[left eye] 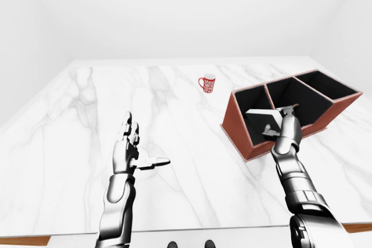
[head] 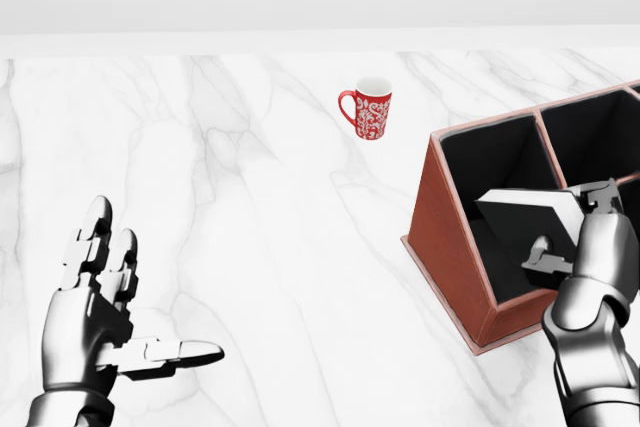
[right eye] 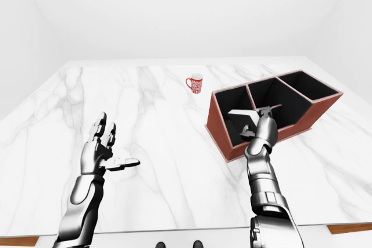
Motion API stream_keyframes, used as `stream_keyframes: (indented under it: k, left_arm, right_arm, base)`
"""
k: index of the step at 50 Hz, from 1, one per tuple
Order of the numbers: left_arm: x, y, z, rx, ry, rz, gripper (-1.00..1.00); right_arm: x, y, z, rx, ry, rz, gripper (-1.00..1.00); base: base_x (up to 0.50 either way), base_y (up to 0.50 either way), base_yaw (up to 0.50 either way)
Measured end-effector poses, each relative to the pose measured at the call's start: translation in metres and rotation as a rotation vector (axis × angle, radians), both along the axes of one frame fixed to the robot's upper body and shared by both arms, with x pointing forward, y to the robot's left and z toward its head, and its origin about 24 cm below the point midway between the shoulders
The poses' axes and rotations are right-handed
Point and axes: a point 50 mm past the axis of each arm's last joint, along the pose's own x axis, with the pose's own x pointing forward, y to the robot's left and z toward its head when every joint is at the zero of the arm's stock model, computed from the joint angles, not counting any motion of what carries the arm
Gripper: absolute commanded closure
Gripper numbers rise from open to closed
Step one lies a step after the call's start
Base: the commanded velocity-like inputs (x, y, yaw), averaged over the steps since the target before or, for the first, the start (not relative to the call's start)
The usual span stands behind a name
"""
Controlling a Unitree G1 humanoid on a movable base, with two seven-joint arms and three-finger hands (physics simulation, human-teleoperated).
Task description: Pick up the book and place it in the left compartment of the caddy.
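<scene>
The table (head: 250,207) is white marble with thin grey veins running across it. At about one o'clock in the head view stands a mug (head: 368,108), red with a white swirling pattern and a white inside. The caddy (head: 455,247), at three o'clock, is reddish-brown outside with a pale edge along its rim and black inside. The book (head: 525,222) shows a white edge over a black face. Both the left robot hand (head: 100,317) and the right robot hand (head: 585,247) are shiny silver-grey with black joints.
</scene>
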Motion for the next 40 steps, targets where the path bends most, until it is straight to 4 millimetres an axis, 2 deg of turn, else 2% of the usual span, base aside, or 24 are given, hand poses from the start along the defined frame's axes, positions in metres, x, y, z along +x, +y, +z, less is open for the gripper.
stream_keyframes:
  k: [19, 22, 25, 26, 27, 29, 31, 32, 35, 40]
  left_arm:
    - [-0.001, 0.0, -0.011, -0.002, 0.013, -0.002, -1.0]
    - [-0.001, 0.0, -0.012, -0.003, 0.015, -0.002, -1.0]
    - [-0.001, 0.0, -0.012, -0.003, 0.017, -0.003, -1.0]
    - [-0.001, 0.0, -0.012, -0.003, 0.018, -0.003, -1.0]
    - [-0.001, 0.0, -0.012, -0.004, 0.018, -0.003, -1.0]
    - [-0.001, 0.0, -0.013, -0.004, 0.019, -0.003, -1.0]
    - [-0.002, 0.0, -0.013, -0.004, 0.02, -0.003, -1.0]
    - [-0.002, 0.0, -0.013, -0.004, 0.02, -0.003, -1.0]
    - [-0.002, 0.0, -0.013, -0.005, 0.021, -0.003, -1.0]
    - [-0.002, 0.0, -0.013, -0.005, 0.022, -0.003, -1.0]
  right_arm:
    - [0.002, 0.0, -0.003, -0.004, 0.017, -0.017, 0.98]
    - [0.002, -0.001, -0.003, -0.008, 0.018, -0.016, 0.36]
    - [0.003, -0.001, -0.001, -0.021, 0.014, -0.013, 0.03]
    - [0.003, 0.0, 0.0, -0.024, 0.011, -0.011, -0.27]
    - [0.003, 0.0, 0.0, -0.026, 0.01, -0.009, -0.27]
    - [0.004, 0.0, 0.001, -0.029, 0.008, -0.006, -0.54]
    - [0.004, 0.001, 0.002, -0.032, 0.005, -0.003, -0.69]
    - [0.004, 0.001, 0.002, -0.033, 0.004, -0.002, -0.87]
    - [0.004, 0.001, 0.003, -0.037, 0.002, 0.0, -0.99]
    - [0.005, 0.001, 0.004, -0.041, -0.001, 0.004, -1.0]
  base:
    - [0.0, 0.0, 0.0]
    - [0.0, 0.0, 0.0]
    - [0.0, 0.0, 0.0]
    - [0.0, 0.0, 0.0]
    - [0.0, 0.0, 0.0]
    - [0.0, 0.0, 0.0]
    - [0.0, 0.0, 0.0]
    - [0.0, 0.0, 0.0]
    - [0.0, 0.0, 0.0]
    - [0.0, 0.0, 0.0]
